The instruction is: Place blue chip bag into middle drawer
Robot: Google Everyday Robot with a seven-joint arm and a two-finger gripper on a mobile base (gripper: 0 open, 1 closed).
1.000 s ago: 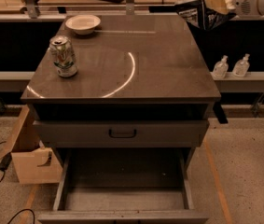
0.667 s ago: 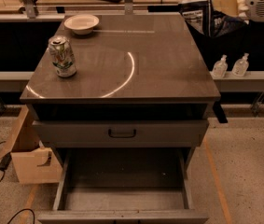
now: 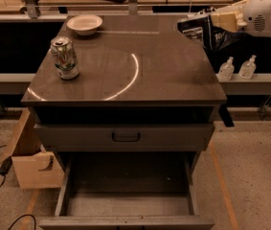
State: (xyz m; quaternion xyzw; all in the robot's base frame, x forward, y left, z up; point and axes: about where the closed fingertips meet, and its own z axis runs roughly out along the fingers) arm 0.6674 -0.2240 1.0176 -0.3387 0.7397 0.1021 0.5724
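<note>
Speckled beige floor (image 3: 250, 176) surrounds a grey cabinet (image 3: 125, 75), with a cardboard box (image 3: 32, 169) beside it.

Scene illumination is dim and warm, and comes from overhead. The cabinet top (image 3: 168, 71) carries a bright curved glare arc across its centre and a short streak at its near left corner. The gap beneath the top is black. The middle drawer (image 3: 125, 206) floor is dull grey, darkening toward its far end, where detail is probably lost to shadow. The gripper (image 3: 215, 21), at the far right above the top's far right corner, is pale. The blue chip bag (image 3: 197, 30) clamped in it reads near-black with pale highlights.
</note>
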